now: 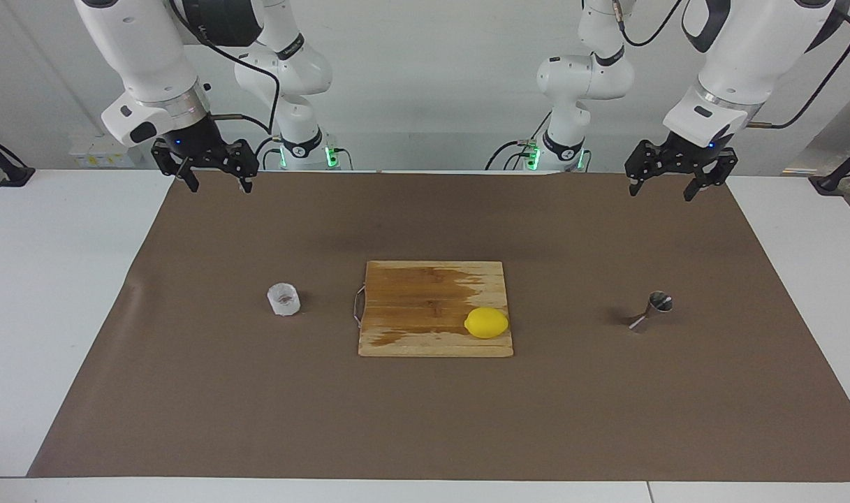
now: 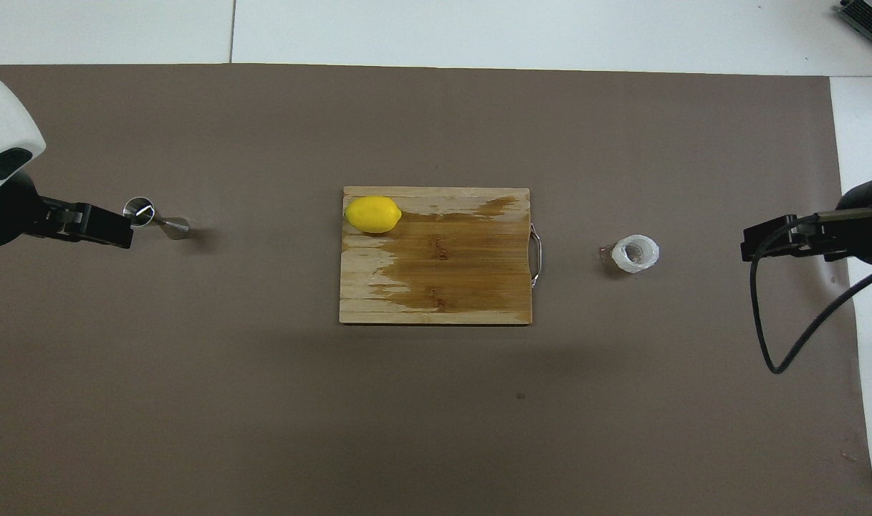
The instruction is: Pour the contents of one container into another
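Observation:
The small white crinkled cup (image 1: 283, 299) (image 2: 636, 254) stands upright on the brown mat toward the right arm's end, a dark reddish spot inside it. Toward the left arm's end stands the steel hourglass jigger (image 1: 655, 307) (image 2: 149, 215), also upright. My right gripper (image 1: 219, 186) hangs open in the air over the mat's edge by the robots, well above the cup and clear of it. At the other end my left gripper (image 1: 662, 193) hangs open the same way, high above the jigger. Neither holds anything.
A wooden cutting board (image 1: 425, 293) (image 2: 450, 272) with a wire handle lies in the middle of the mat (image 1: 425, 419), between cup and jigger. A yellow lemon (image 1: 486, 323) (image 2: 372, 214) rests on its corner toward the jigger. White tabletop borders the mat.

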Available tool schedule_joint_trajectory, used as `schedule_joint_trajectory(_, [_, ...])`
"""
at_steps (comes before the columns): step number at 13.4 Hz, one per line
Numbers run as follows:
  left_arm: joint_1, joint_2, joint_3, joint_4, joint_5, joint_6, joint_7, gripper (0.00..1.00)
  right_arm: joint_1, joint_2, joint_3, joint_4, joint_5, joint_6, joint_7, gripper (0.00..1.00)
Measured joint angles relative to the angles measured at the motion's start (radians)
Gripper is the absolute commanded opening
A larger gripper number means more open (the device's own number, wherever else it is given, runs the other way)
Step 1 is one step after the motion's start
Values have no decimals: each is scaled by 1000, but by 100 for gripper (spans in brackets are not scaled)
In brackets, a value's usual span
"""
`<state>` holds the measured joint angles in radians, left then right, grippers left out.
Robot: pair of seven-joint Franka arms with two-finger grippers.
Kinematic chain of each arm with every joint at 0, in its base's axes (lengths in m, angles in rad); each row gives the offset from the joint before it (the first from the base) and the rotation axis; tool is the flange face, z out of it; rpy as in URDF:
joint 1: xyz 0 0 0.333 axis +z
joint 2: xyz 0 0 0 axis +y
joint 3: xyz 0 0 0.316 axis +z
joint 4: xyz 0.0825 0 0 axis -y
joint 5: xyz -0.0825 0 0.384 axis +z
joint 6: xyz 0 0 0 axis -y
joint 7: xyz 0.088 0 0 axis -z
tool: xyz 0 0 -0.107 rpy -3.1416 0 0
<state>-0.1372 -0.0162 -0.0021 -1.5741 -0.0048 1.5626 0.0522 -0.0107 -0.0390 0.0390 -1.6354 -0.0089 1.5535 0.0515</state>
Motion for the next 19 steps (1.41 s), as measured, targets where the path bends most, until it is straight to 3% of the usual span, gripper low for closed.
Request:
schedule_joint_trajectory(6, [0,0,1,-4,0,-23,-37,100,0,0,0,0,0,0,0,100])
schedule_joint_trajectory(11, [72,14,7,-9,-101,-26,-314,100,0,0,0,0,0,0,0,100])
schedule_joint_trajectory(14, [162,77,11,-6,-225,-3,-503,100,0,0,0,0,0,0,0,100])
schedule_joint_trajectory(19, [278,245,13,63,-390,66,-766,100,0,0,0,0,0,0,0,100])
